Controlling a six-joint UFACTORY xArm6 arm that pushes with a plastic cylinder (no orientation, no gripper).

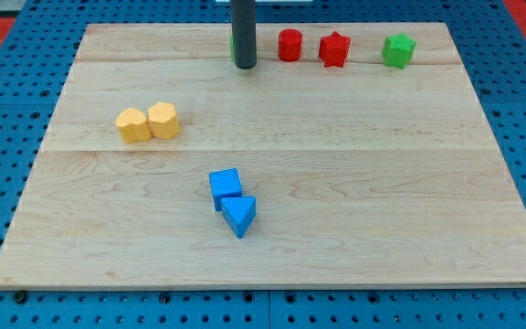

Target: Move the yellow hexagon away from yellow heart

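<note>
The yellow hexagon (164,120) and the yellow heart (133,125) lie side by side and touching at the view's left of the wooden board (382,183), the heart on the left. My tip (245,66) rests near the board's top edge, well up and to the right of both yellow blocks and apart from them. A green block (233,46) is mostly hidden behind the rod.
A red cylinder (289,45), a red star (334,48) and a green star-like block (397,50) line the top edge right of my tip. A blue cube (226,186) and a blue triangle (239,216) touch each other below the middle.
</note>
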